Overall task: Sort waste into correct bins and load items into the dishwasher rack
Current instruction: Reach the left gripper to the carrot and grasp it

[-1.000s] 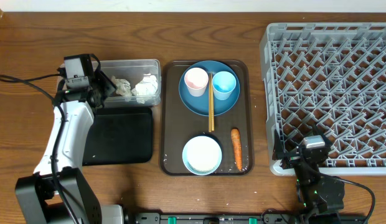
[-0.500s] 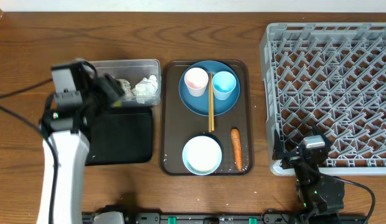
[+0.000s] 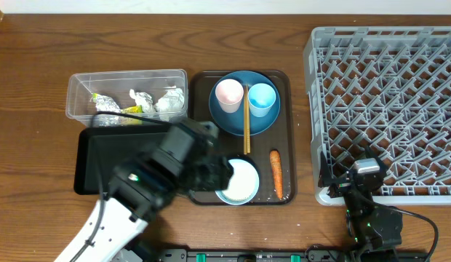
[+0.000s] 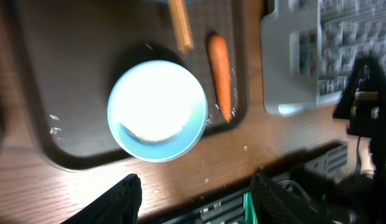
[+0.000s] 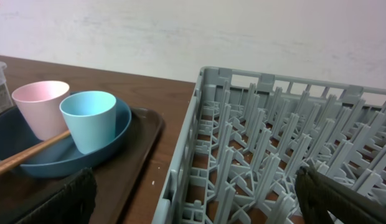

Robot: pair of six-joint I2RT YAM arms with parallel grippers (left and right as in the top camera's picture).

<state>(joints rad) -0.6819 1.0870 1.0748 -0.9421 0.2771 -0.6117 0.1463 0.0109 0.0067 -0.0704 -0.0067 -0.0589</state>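
Carrot (image 3: 276,174) lies flat on the brown tray (image 3: 200,138), at its near right. Its long axis runs far-to-near, thick end toward the blue plate (image 3: 225,120), thin tip toward the near table edge. It sits just right of the bowl (image 3: 244,182), not touching it.

Chopsticks (image 3: 246,120) lie parallel to the carrot, long axis far-to-near. The far ends sit between the pink cup (image 3: 228,94) and the light blue cup (image 3: 261,98). The near ends run over the plate rim and stop just short of the bowl. Both cups stand upright on the plate, mouths up. Bowl is upright too, with loose rice grains (image 4: 54,129) on the tray around it.

Clear tub (image 3: 80,94) is at far left, long axis left-right, holding napkins (image 3: 169,100) and the wrapper (image 3: 109,104). Black tray (image 3: 116,156) sits just in front of it, same axis. Rack (image 3: 385,102) is on the table at right.

Left arm enters from the near-left edge and reaches diagonally right, blurred in the overhead view. Its wrist is over the seam between the black and brown trays. Left hand (image 4: 196,183) faces down at a tilt above the bowl's near side, fingers partly spread with nothing between them.

Right arm is folded low at the rack's near-left corner. Right hand (image 5: 199,199) is level, aimed along the rack edge toward the far side, the cups off to the left, spread wide and holding nothing.
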